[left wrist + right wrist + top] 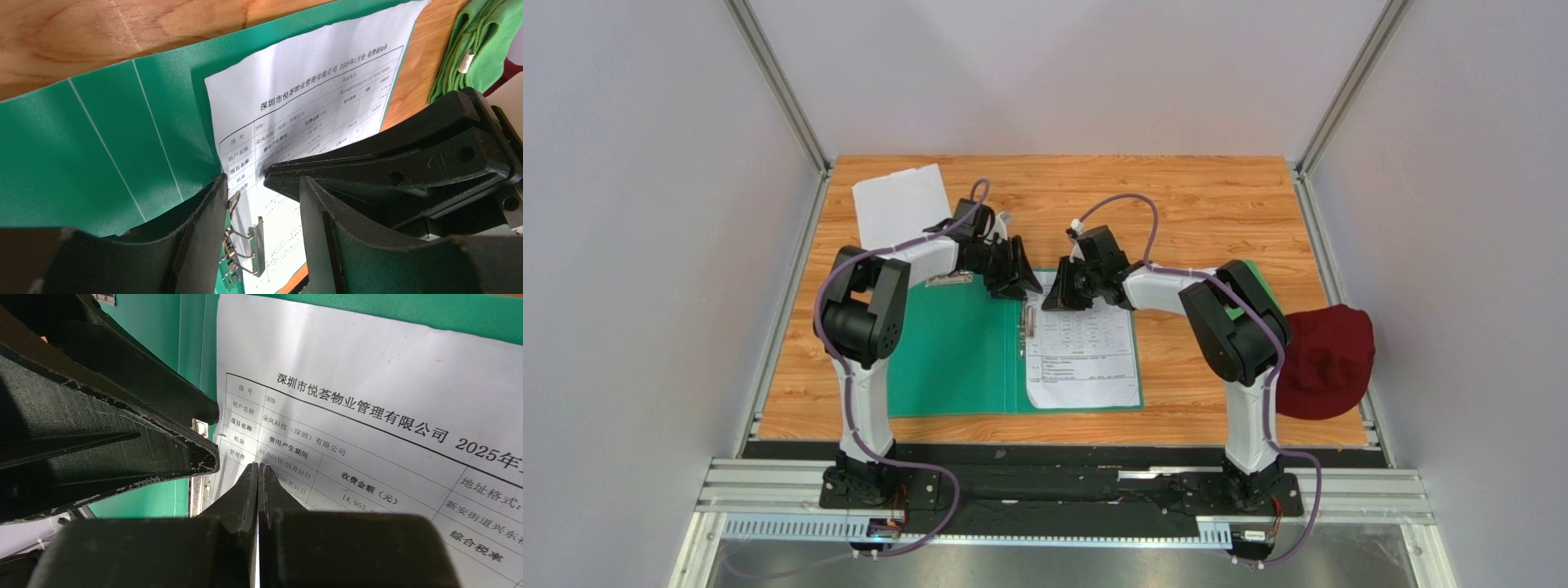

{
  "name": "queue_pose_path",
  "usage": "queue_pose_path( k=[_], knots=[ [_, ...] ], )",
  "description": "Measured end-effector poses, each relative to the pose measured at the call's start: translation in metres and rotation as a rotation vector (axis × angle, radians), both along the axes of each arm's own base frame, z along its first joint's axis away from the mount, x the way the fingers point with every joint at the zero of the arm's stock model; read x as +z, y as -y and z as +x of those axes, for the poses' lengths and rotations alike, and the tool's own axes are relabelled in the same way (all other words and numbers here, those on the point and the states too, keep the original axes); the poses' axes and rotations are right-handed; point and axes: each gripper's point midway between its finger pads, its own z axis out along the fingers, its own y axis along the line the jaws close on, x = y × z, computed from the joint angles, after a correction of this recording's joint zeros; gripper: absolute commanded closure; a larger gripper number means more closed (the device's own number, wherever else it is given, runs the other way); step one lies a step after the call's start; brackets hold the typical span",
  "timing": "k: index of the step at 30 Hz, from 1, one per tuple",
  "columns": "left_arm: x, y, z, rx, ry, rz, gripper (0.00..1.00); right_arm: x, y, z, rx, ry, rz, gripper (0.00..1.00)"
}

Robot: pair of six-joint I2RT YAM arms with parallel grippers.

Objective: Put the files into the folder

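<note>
A blank sheet (901,206) lies on the tabletop (1210,208) behind the left half of the open folder (952,361), well apart from both jaws; light, limp and likely slippery, it is best pinched at a free edge. The left jaws stand apart either side of the spine clip (245,251), while the right jaws, pressed together and empty, rest tips-down on the printed sheet (1081,368) in the folder's right half.
</note>
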Motion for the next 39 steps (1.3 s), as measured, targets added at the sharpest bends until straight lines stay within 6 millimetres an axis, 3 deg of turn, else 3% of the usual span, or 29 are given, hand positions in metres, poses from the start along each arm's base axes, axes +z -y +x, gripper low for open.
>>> queue_pose_path(
  k=[3,5,7,17,24,26,29,32,34,36,38,39],
  knots=[
    [0.000,0.001,0.000,0.005,0.006,-0.012,0.50,0.000,0.001,0.000,0.001,-0.004,0.000,1.00],
    [0.003,0.001,-0.003,0.009,0.001,-0.030,0.61,0.000,0.000,-0.001,0.002,-0.005,0.002,1.00],
    [0.008,0.003,-0.009,0.006,-0.003,-0.049,0.61,0.000,0.000,-0.001,0.002,-0.005,0.002,1.00],
    [0.036,0.007,-0.025,-0.010,0.035,-0.128,0.57,0.000,0.000,-0.001,0.002,-0.007,0.000,1.00],
    [0.032,0.002,-0.072,-0.032,-0.019,-0.164,0.47,0.000,-0.001,0.001,0.004,-0.013,-0.001,1.00],
    [0.041,-0.001,-0.086,-0.043,-0.012,-0.161,0.43,0.001,-0.001,0.001,0.004,-0.015,-0.003,1.00],
    [0.073,-0.011,-0.092,-0.028,0.076,-0.123,0.37,0.002,-0.001,0.001,0.006,-0.023,-0.013,0.99],
    [0.103,-0.030,-0.087,0.054,0.164,-0.063,0.40,0.004,0.000,0.000,0.011,-0.039,-0.032,0.90],
    [0.116,-0.043,-0.074,0.119,0.196,-0.032,0.44,0.007,-0.001,0.000,0.013,-0.050,-0.044,0.78],
    [0.117,-0.053,-0.056,0.173,0.179,-0.002,0.48,0.020,-0.002,0.003,0.010,-0.069,-0.064,0.66],
    [0.105,-0.057,-0.039,0.215,0.127,0.019,0.49,0.040,-0.007,0.010,-0.005,-0.070,-0.071,0.59],
    [0.095,-0.058,-0.034,0.230,0.095,0.029,0.49,0.051,-0.010,0.015,-0.014,-0.065,-0.069,0.51]
  ],
)
